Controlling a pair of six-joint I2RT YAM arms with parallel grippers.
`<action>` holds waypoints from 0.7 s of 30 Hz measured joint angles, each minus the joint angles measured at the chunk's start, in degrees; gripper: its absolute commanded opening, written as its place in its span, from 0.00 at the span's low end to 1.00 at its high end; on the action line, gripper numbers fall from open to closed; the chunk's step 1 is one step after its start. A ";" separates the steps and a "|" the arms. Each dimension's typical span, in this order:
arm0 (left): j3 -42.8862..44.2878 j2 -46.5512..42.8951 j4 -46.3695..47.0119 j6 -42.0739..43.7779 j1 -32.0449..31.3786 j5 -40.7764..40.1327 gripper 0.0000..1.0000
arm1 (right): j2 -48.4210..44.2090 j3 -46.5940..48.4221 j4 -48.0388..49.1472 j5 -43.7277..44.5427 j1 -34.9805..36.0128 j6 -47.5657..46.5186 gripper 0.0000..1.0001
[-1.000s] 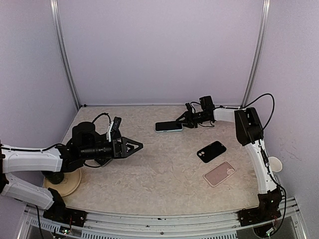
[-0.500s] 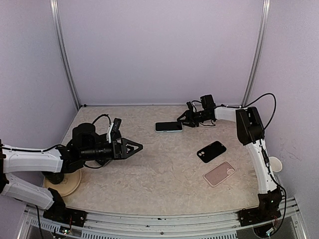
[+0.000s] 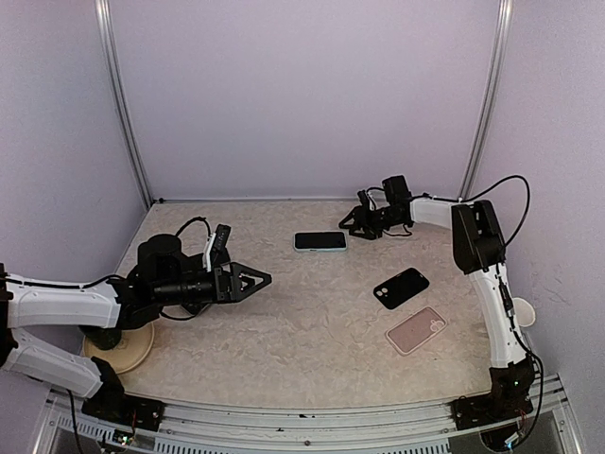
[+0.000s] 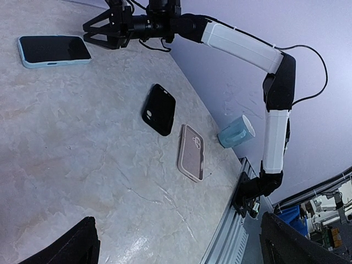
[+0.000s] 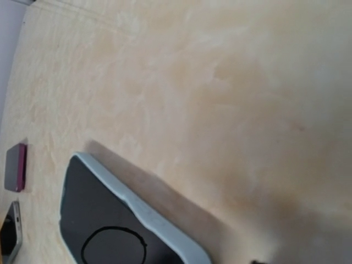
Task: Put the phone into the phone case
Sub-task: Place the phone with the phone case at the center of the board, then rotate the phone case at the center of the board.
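Top external view: the phone (image 3: 319, 241), rimmed in pale blue, is lying flat toward the back of the tabletop (image 3: 284, 340). The right claw (image 3: 348, 223) is poised just beside its right end, jaws spread and empty. The left claw (image 3: 267, 278) is gaping wide, well apart. A black case (image 3: 401, 288) and a pink case (image 3: 416, 330) are lying nearer the right arm's base.

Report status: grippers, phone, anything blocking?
Left gripper open, hovering. Right gripper open beside phone, not touching. Phone flat, light-blue rim around it. Black case, pink case lie apart; nothing blocking.
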 measured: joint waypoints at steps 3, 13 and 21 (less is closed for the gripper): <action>0.00 0.00 -0.02 0.00 0.00 -0.02 0.99 | -2.29 -1.95 -0.83 1.77 -0.07 -1.14 0.73; 0.00 0.26 -0.02 0.13 0.02 0.00 0.99 | -16.26 -15.34 -1.36 7.61 -0.17 -6.03 0.83; 0.00 1.57 0.00 0.50 0.00 0.31 0.99 | -27.56 -30.12 -1.42 13.22 -0.17 -10.05 0.91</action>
